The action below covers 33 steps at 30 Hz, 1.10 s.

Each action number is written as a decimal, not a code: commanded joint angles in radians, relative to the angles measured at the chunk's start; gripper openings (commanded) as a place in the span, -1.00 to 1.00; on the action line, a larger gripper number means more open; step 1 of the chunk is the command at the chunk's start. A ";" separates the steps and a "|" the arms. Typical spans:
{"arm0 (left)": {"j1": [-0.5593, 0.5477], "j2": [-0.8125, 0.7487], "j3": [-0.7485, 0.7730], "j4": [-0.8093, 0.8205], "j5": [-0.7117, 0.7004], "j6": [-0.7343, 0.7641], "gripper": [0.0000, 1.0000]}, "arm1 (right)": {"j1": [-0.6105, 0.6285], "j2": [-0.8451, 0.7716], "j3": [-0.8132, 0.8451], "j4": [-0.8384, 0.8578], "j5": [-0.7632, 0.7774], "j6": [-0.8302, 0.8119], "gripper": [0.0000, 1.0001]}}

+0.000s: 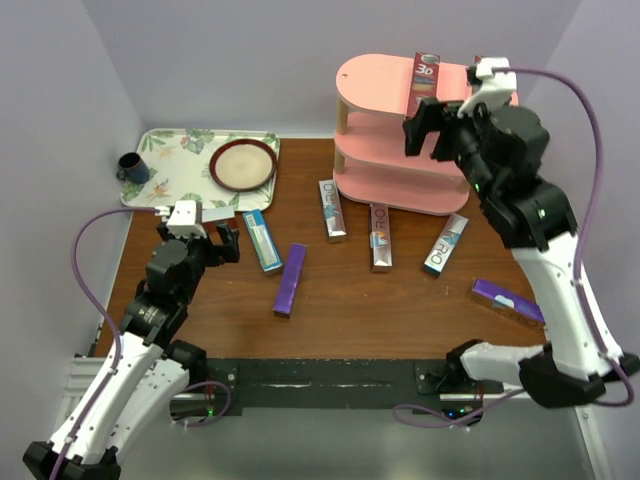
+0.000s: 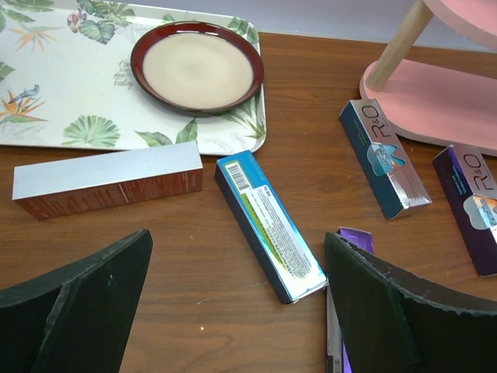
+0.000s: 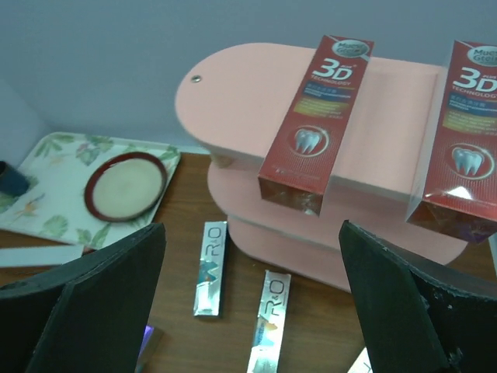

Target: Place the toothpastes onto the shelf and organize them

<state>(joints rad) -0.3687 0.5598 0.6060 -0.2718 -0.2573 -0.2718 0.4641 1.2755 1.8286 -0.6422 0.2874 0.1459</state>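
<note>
The pink three-tier shelf (image 1: 385,110) stands at the back right. Two red "3D" cartons (image 3: 314,124) (image 3: 462,132) lie on its top board. On the table lie a teal-blue carton (image 1: 262,240), a purple carton (image 1: 290,280), three silver cartons (image 1: 332,210) (image 1: 380,237) (image 1: 446,244) and a second purple carton (image 1: 507,302). My left gripper (image 1: 218,240) is open and empty, raised over the table. The teal-blue carton (image 2: 268,225) lies just ahead of it and a silver-topped red carton (image 2: 109,180) lies to its left. My right gripper (image 1: 430,125) is open and empty, raised in front of the shelf's top board (image 3: 233,85).
A floral tray (image 1: 170,165) at the back left holds a red-rimmed plate (image 1: 243,165). A dark blue cup (image 1: 132,167) stands at the tray's left edge. Walls close in the left, back and right sides.
</note>
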 commanded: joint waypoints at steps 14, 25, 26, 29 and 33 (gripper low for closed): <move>0.078 0.483 0.243 -0.055 0.010 0.086 0.89 | -0.002 -0.445 -0.783 0.185 -0.540 0.086 0.97; 0.142 0.923 0.586 -0.213 0.055 0.497 0.98 | 0.002 -0.479 -1.002 0.411 -0.789 0.193 0.97; 0.142 0.937 0.598 -0.202 0.068 0.517 0.99 | 0.002 -0.485 -1.008 0.406 -0.801 0.190 0.97; 0.142 1.006 0.624 -0.188 0.102 0.586 1.00 | 0.002 -0.498 -1.019 0.380 -0.829 0.170 0.97; 0.143 1.103 0.650 -0.165 0.086 0.637 1.00 | 0.036 -0.513 -1.045 0.369 -0.840 0.165 0.97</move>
<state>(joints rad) -0.2295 1.5944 1.2003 -0.4515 -0.1864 0.2428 0.4713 0.7891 0.8059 -0.3077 -0.4892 0.3134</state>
